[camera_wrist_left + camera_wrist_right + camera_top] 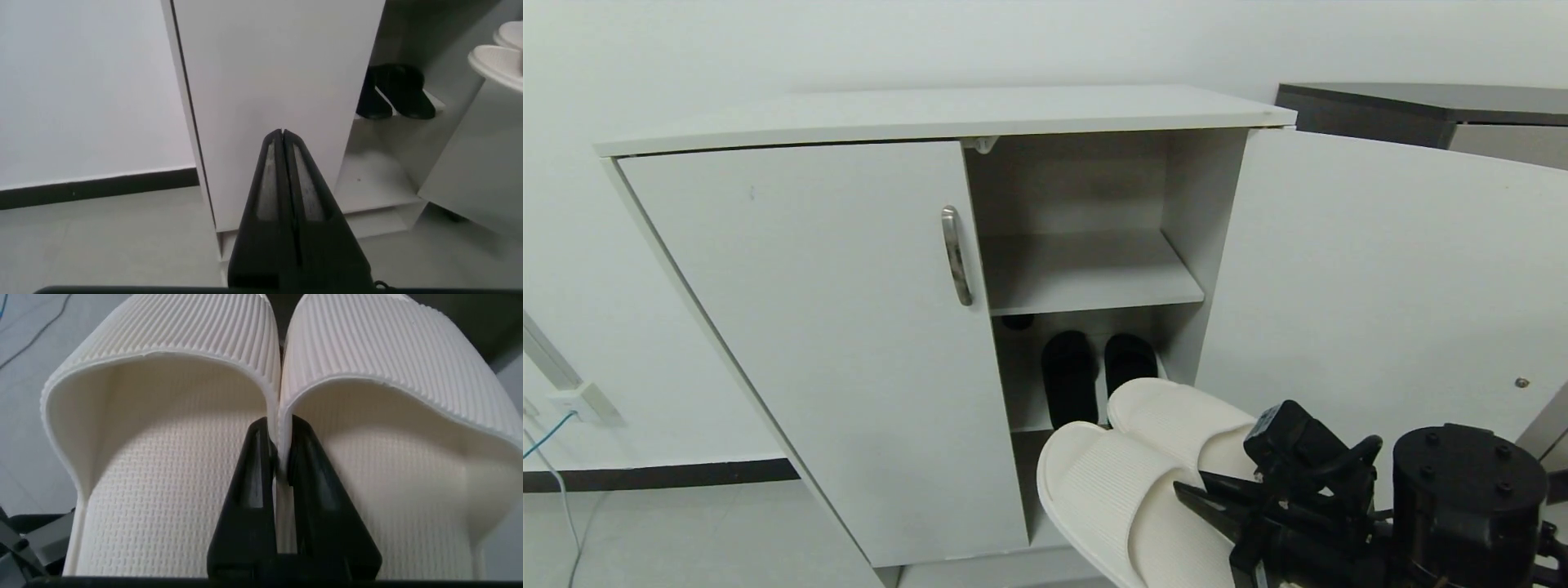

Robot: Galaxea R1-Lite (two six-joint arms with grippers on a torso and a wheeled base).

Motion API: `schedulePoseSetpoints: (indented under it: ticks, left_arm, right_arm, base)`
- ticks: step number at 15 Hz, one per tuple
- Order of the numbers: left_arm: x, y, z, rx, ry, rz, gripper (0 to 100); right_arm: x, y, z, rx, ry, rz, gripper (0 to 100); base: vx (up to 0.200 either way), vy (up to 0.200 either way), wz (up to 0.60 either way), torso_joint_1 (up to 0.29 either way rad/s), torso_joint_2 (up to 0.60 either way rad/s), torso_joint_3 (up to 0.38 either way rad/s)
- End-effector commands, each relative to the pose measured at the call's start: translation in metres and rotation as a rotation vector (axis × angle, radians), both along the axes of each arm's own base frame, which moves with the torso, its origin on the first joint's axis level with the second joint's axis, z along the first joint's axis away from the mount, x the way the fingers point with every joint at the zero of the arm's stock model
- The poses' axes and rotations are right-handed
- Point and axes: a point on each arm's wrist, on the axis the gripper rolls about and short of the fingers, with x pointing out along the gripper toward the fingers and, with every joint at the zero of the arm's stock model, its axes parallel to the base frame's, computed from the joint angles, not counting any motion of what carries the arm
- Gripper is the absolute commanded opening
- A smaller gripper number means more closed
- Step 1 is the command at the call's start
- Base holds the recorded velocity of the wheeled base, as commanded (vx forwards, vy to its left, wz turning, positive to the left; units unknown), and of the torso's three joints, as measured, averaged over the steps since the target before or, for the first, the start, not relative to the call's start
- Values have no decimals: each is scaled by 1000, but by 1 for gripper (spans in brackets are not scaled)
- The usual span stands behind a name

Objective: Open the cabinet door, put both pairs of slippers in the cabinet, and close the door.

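Pale wall (1045, 41), open cabinet (931, 114), ribbed cream slippers (1127, 490)

Cabinet (792, 327) plain matte white all over, inner shelves the same white, shaded grey inside. Handle (956, 256) brushed silver. Black slippers (1068, 371) solid black, pattern too dark to tell. Cream slippers (1127, 482) off-white; uppers have fine parallel ribbing, insoles a small waffle-weave texture. Right claw (282, 433) and left claw (282, 139) both matte black. Wall (1045, 41) white. Baseboard (654, 475) black band. Floor (645, 539) pale grey. Cable (547, 435) blue, socket (584, 403) white. Neighbouring unit (1421, 110) dark grey top, lighter grey front.
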Motion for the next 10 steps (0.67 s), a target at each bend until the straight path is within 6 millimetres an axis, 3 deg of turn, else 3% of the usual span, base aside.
schedulePoseSetpoints:
  ticks: [1,5,10]
  left_arm:
    - [0,0,0,0,2,1,0]
    - [0,0,0,-3,1,2,0]
    - [0,0,0,-5,1,1,0]
  right_arm:
    - [0,1,-1,-2,2,7,0]
    - [-2,3,-10,-24,21,14,0]
    - [21,31,-10,50,-33,-142,0]
  base:
    - [0,0,0,0,0,0]
    - [0,0,0,0,0,0]
    - [0,0,0,0,0,0]
